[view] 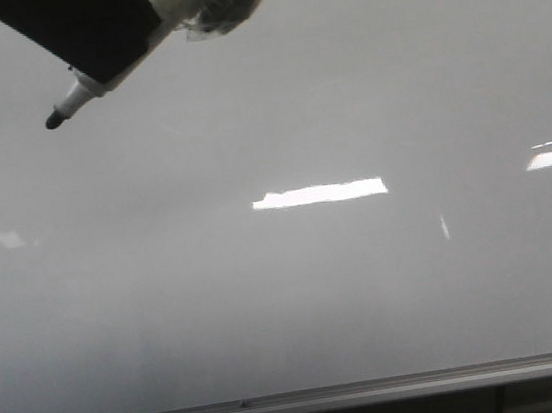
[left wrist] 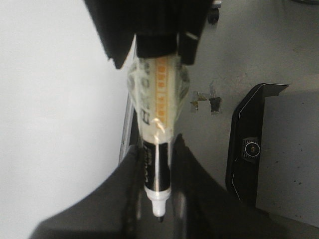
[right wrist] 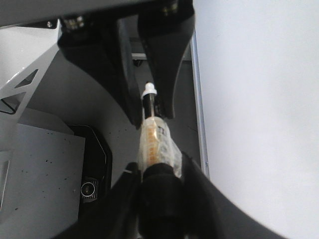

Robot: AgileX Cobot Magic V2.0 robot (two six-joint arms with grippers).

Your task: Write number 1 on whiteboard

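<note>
The whiteboard [view: 317, 292] fills the front view, with its silver rail [view: 300, 401] along the lower edge. No black stroke of the number 1 shows on it. A marker [view: 90, 86] wrapped in clear tape hangs at the top left, its black tip [view: 54, 119] pointing down-left, just off the board. My left gripper [left wrist: 155, 149] is shut on the marker barrel near the tip. My right gripper [right wrist: 158, 167] is shut on the marker's taped rear end [right wrist: 155, 142]. Each gripper shows in the other's wrist view.
Bright rectangular light reflections [view: 320, 193] lie on the board. Below the board, the wrist views show a black housing with a round lens [left wrist: 251, 148] beside a grey speckled panel [left wrist: 294, 159]. The board's edge rail [right wrist: 199, 114] runs close beside the marker.
</note>
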